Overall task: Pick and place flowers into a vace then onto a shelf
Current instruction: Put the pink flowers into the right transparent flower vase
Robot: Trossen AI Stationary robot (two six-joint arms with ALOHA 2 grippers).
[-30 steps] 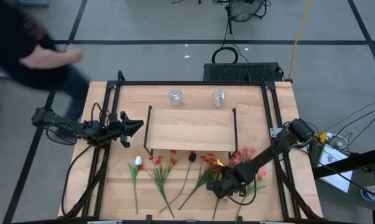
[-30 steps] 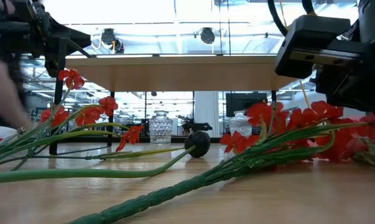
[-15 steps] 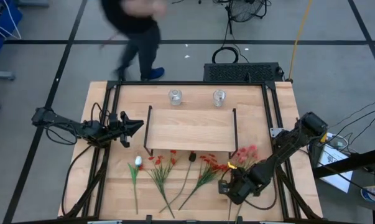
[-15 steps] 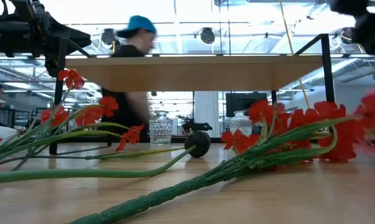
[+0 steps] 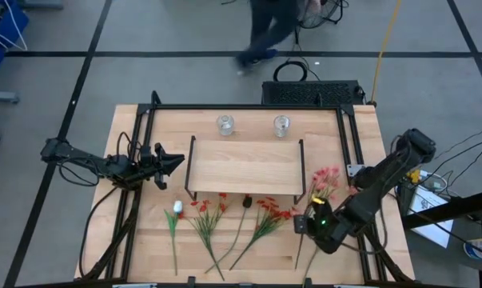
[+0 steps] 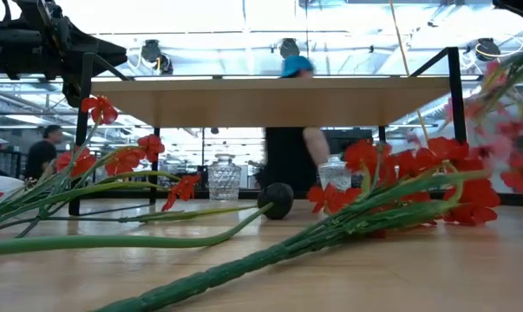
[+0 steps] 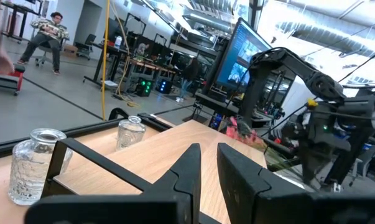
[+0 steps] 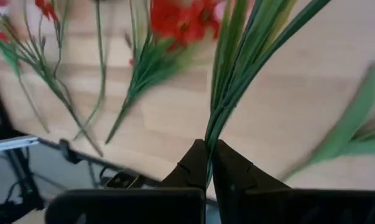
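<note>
Right hand (image 8: pixel 207 163) pinches the green stem of a pink flower spray (image 5: pixel 325 180), its two dark fingers pressed together on the stalk just where the leaves gather. In the high view this hand (image 5: pixel 314 226) sits near the bench's front right corner, lifted off the wood, with the spray's pink blossoms reaching back toward the right end of the shelf (image 5: pixel 244 166). In the low view the pink heads (image 6: pixel 513 130) hang raised at the right edge, above the red blooms lying on the bench (image 5: pixel 344 132).

Left hand (image 5: pixel 170 162) hovers over the bench's left side, just beside the shelf's left end frame, its fingers nearly pressed together with a narrow slit between them and nothing in it; the left wrist view shows the two dark fingers (image 7: pixel 190 171) close side by side.

Remaining flowers lie in a row along the bench's front edge, in front of the shelf: a white-pink tulip bud (image 5: pixel 177 208) nearest the left, then a red spray (image 5: pixel 209 210), a dark bud (image 5: pixel 246 202), and another red spray (image 5: pixel 271 210). Two clear glass vases (image 5: pixel 225 124) (image 5: pixel 281 125) stand upright behind the shelf, near the bench's back edge. A person (image 6: pixel 289 130) is on the floor beyond the bench.
</note>
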